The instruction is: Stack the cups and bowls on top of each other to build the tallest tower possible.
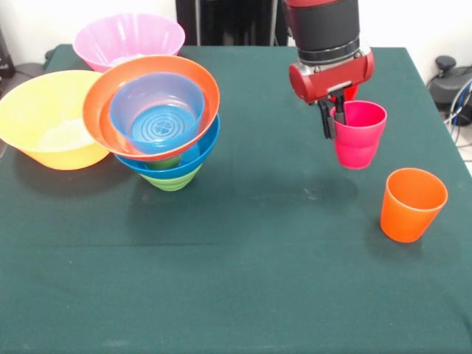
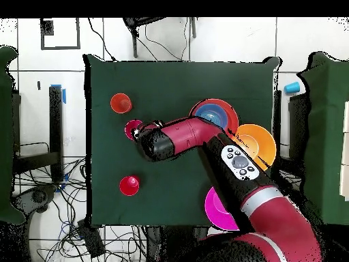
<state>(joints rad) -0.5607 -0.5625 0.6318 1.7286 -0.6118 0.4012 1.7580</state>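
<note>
The jaws of the gripper (image 1: 333, 116) are clamped on the rim of the magenta-pink cup (image 1: 359, 135), one finger inside and one outside, and the front view suggests the cup hangs just clear of the green bench (image 1: 243, 258). The hold takes only a thin strip of glossy wall on one side, so the cup could swing, tilt or slide out during travel.

The tower (image 1: 164, 122) stands well apart from it, across the bench. Its small green bowl (image 1: 171, 179) at the base carries the wide blue bowl (image 1: 193, 158), then the shallow orange-red bowl (image 1: 151, 103), with the small translucent blue bowl (image 1: 157, 112) nested inside. The upper bowls lean toward the camera, so a cup set down off-centre or pressed hard may tip the pile or skid off the ringed bottom.

The big yellow-orange bowl (image 1: 46, 118) touches the tower's side and appears to hold nothing; the big pink bowl (image 1: 128, 38) behind also looks bare. The orange cup (image 1: 412, 204) stands upright and unfilled near the held cup. The overhead view shows a red cup (image 2: 129, 185) standing alone.
</note>
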